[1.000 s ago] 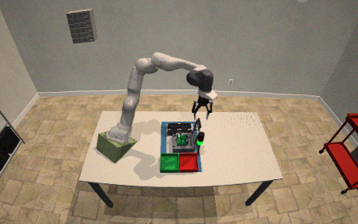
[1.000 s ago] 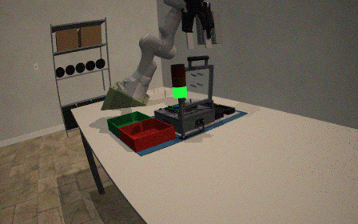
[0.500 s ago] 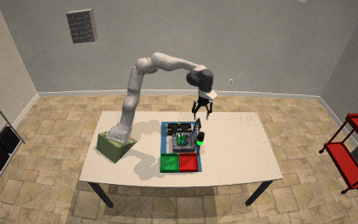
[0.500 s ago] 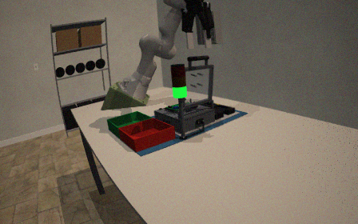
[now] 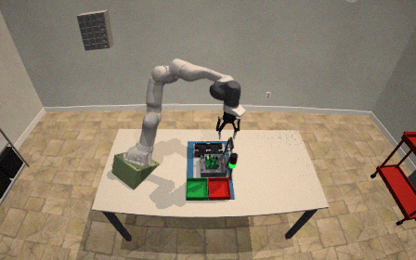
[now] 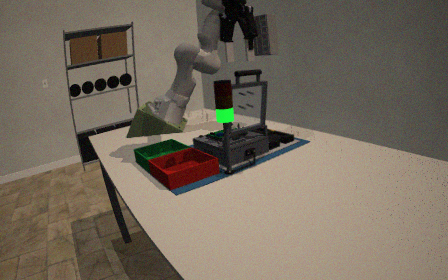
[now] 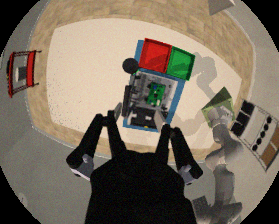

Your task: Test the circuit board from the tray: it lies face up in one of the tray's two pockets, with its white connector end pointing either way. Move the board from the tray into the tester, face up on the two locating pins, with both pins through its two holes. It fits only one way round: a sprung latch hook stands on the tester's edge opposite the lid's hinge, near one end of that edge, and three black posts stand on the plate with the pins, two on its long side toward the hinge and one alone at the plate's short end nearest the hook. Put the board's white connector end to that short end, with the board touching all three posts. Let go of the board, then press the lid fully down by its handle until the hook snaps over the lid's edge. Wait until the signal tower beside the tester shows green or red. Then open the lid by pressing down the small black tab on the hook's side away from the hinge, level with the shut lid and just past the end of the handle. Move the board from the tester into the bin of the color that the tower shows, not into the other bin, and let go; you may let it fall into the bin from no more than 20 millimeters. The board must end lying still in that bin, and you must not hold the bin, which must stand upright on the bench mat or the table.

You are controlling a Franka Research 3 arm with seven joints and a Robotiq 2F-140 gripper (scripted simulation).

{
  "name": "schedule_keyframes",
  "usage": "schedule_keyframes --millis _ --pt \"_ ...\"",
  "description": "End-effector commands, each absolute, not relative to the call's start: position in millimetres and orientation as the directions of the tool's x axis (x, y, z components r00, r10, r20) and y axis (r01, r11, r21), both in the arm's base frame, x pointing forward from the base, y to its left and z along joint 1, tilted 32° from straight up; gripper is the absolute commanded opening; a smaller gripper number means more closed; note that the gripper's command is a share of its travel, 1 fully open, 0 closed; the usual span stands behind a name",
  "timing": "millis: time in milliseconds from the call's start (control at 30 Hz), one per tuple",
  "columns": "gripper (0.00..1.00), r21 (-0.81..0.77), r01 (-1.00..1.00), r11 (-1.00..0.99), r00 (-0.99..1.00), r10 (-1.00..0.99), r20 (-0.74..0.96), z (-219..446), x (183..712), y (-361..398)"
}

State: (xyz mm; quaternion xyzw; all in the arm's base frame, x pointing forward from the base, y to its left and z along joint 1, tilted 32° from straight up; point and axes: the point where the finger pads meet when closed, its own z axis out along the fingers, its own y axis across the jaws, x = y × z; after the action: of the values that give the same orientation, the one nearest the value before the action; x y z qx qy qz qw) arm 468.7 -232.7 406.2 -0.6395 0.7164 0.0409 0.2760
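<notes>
Now, with the tower (image 6: 224,114) green and the lid (image 6: 249,99) up, the empty, released hand (image 6: 239,52) must descend, grasp the board (image 5: 213,162), and carry it to the green bin (image 5: 196,188).

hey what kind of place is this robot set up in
Probably a small electronics test bench in a plain workshop room: a lidded board tester with a signal tower lit green, sorting bins, and a metal storage rack by the wall.
</notes>
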Motion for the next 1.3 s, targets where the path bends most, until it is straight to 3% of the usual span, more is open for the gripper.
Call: schedule_keyframes --millis 0,500,1267 --pt "0.58 -0.300 -0.937 0.178 -0.031 -0.899 -0.436 400 450 -234" --pt "0.58 -0.300 -0.937 0.178 -0.031 -0.899 -0.436 380 386 -222" --pt "0.58 -0.300 -0.937 0.178 -0.031 -0.899 -0.436 359 391 -212"
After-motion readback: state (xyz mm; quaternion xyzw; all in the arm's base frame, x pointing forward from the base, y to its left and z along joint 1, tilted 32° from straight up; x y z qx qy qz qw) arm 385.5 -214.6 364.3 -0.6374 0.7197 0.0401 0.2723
